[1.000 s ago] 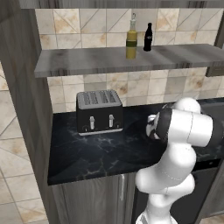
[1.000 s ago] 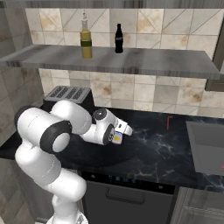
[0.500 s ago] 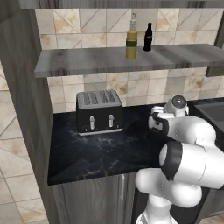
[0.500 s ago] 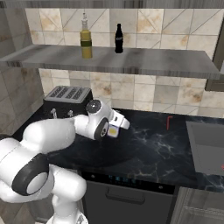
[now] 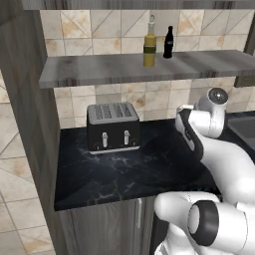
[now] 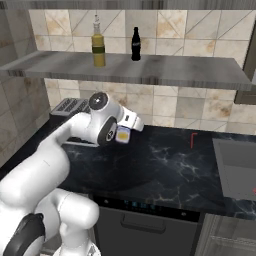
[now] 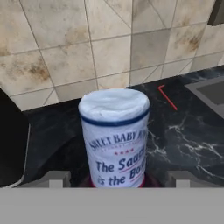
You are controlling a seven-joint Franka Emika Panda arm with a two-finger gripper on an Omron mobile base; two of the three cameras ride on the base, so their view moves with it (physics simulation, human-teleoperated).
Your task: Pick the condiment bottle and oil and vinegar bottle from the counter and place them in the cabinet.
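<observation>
Black marble bench (image 6: 170, 165): tool (image 7: 114, 178) closed on condiment bottle (image 7: 115, 136), above bench; oil and vinegar bottle (image 6: 98, 42) upright on cabinet (image 6: 165, 72)

Slim black cola-style bottle (image 5: 169, 43) stood upright in upper centre-right of left base view, just right of a taller yellow one. Black toaster (image 5: 112, 127) w/ two front levers sat centre-left on black marbled counter (image 5: 104, 174), backed against beige tile wall (image 5: 99, 32). In right base view, sink (image 6: 236, 167) was at right edge w/ thin red mark (image 6: 192, 139) just left of it; lower cupboard door (image 5: 107, 231) was at bottom of left base view.
</observation>
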